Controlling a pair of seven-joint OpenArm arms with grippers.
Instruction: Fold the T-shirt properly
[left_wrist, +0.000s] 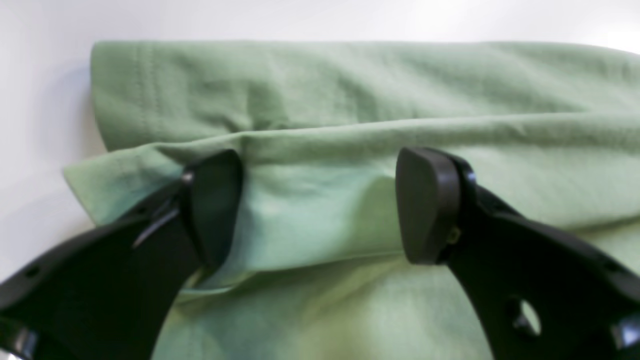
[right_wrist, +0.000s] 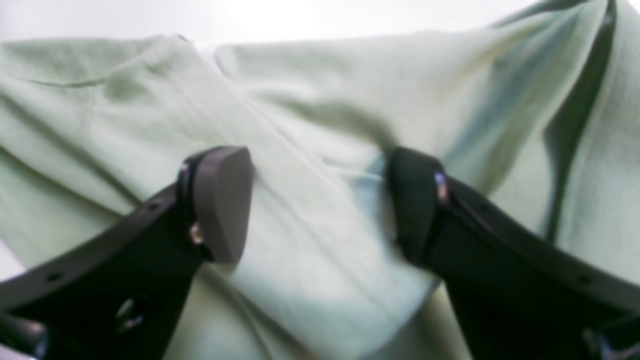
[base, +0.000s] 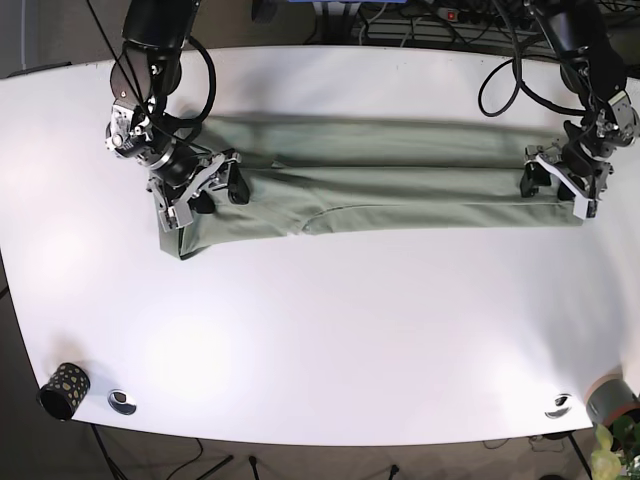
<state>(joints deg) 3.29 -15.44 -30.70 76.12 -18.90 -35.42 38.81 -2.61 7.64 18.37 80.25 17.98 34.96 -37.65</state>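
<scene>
Item one, the T-shirt (base: 380, 175): pale green, and I saw it lying on the white table (base: 320, 330) as a long narrow band, folded lengthwise, running across the far half of the tabletop from one arm to the other. The end at the base view's left drooped toward the near edge in a short flap; the rest lay fairly flat with a few long creases.

Item two, the left gripper (left_wrist: 320, 205): on the base view's right, at that end of the band. In its wrist view I saw both black pads spread wide, a raised fold of cloth between them, the hem stitching visible beyond. The pads stood apart and were not pressed onto the fabric fold; whether they touched it at the sides I could not tell.

Item three, the right gripper (right_wrist: 320, 202): on the base view's left, over the drooping end. Its pads were likewise spread, with a ridge of pale cloth running diagonally between them. The wrist picture was blurred, so I could not judge finer contact.

Item four, minor objects along the table's near edge: a dark speckled cup (base: 62, 390) at the left corner, a small round disc (base: 121, 401) beside it, a second disc (base: 558, 405) near the right corner, and a grey pot with pale flowers (base: 612, 412) at the far right.
</scene>
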